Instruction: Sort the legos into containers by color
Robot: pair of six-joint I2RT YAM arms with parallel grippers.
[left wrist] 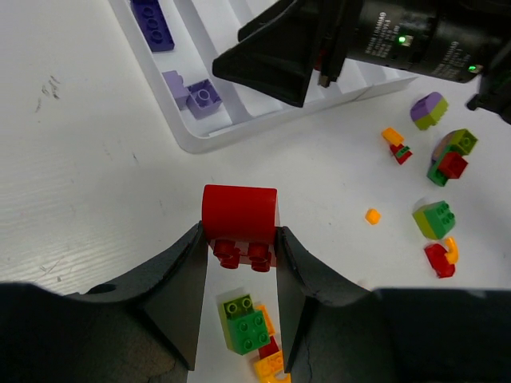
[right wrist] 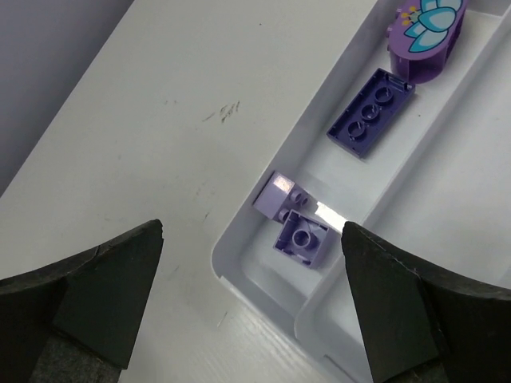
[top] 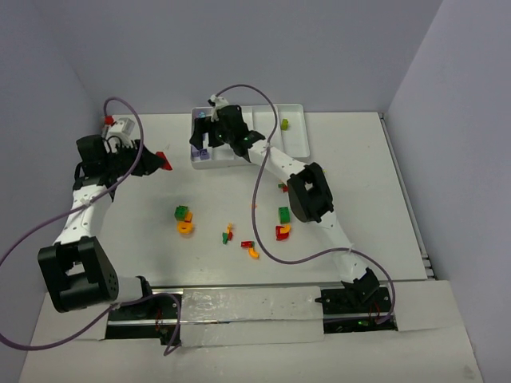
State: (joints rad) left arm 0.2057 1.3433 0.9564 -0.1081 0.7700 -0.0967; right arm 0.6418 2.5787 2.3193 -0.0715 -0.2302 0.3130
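Bright, even overhead light, soft shadows, mostly sharp focus.

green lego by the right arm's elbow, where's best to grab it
Probably take the green lego by its two long sides, from straight above: it sits studs up, left and right sides free, while a red and yellow piece crowds its near end.
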